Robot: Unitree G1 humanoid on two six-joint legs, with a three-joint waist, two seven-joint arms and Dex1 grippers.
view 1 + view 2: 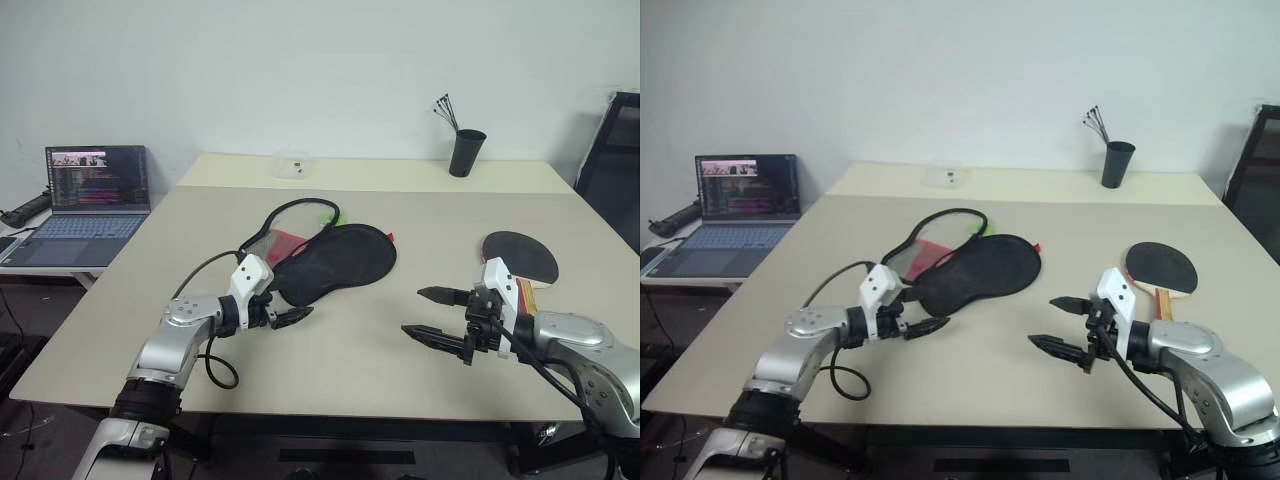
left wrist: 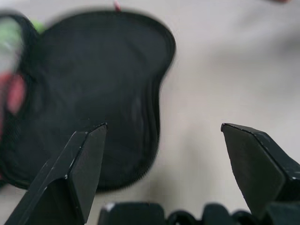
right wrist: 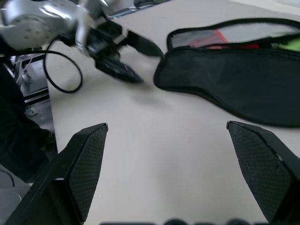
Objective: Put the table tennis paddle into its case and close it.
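The case lies unzipped near the table's middle, its black flap spread toward 3 o'clock and the open mesh-and-red half with its looping zip edge toward 10 o'clock. A bit of green shows at its far rim. The paddle lies well apart from the case, at 3 o'clock of it, near the table's right edge, black face up, its handle pointing toward the near edge and partly hidden behind the right gripper.

The left gripper hovers just off the case's near end, at 7 o'clock of it, fingers apart and holding nothing; in the left wrist view the black flap sits between and beyond them. The right gripper hangs over bare tabletop at 4 o'clock of the case, fingers spread wide and empty, just in front of the paddle's handle.

Other things sit far off: a black cup with thin sticks at 1 o'clock on the far table section, a small clear box at 12 o'clock, and an open laptop on a side desk at 9 o'clock. A dark chair stands past the right edge. The stretch between case and paddle is bare, as is the near strip of table between the two grippers.
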